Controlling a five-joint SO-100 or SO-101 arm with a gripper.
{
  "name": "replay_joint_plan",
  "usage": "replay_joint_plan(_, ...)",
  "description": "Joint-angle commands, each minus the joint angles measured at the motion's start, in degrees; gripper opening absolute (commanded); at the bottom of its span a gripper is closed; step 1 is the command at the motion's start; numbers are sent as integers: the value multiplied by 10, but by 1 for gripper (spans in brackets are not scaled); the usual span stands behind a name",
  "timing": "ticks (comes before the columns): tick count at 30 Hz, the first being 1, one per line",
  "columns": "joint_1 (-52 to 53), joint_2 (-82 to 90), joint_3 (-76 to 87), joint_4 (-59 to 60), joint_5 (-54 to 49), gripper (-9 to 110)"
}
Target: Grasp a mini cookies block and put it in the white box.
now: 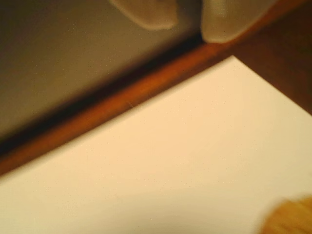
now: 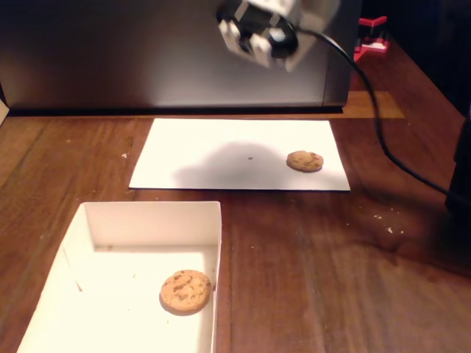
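Observation:
One mini cookie (image 2: 305,160) lies on the right part of a flat white paper sheet (image 2: 221,158). Its blurred edge shows at the bottom right of the wrist view (image 1: 292,219). A second cookie (image 2: 186,290) lies inside the white box (image 2: 151,213), near the box's right wall at the front left of the table. My arm's head (image 2: 261,29) hangs high above the sheet's far edge. In the wrist view my gripper (image 1: 189,22) shows two pale fingertips (image 1: 146,12) with a gap between them and nothing held. It is over the sheet's (image 1: 170,161) back corner.
A large grey metal cabinet (image 2: 147,51) stands along the back edge behind the sheet. A black cable (image 2: 383,140) runs down the right side. A red object (image 2: 372,37) sits at the back right. Crumbs (image 2: 386,220) lie on the brown wooden table.

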Motion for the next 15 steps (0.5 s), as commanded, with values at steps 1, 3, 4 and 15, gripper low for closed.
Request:
replay_joint_plan(1, -24, 108, 74, -48, 12, 0)
replay_joint_plan(3, -33, 103, 87, -60, 22, 0)
replay_joint_plan(4, -36, 99, 91, -65, 24, 0)
replay_joint_plan(15, -16, 31, 105, -87, 29, 0)
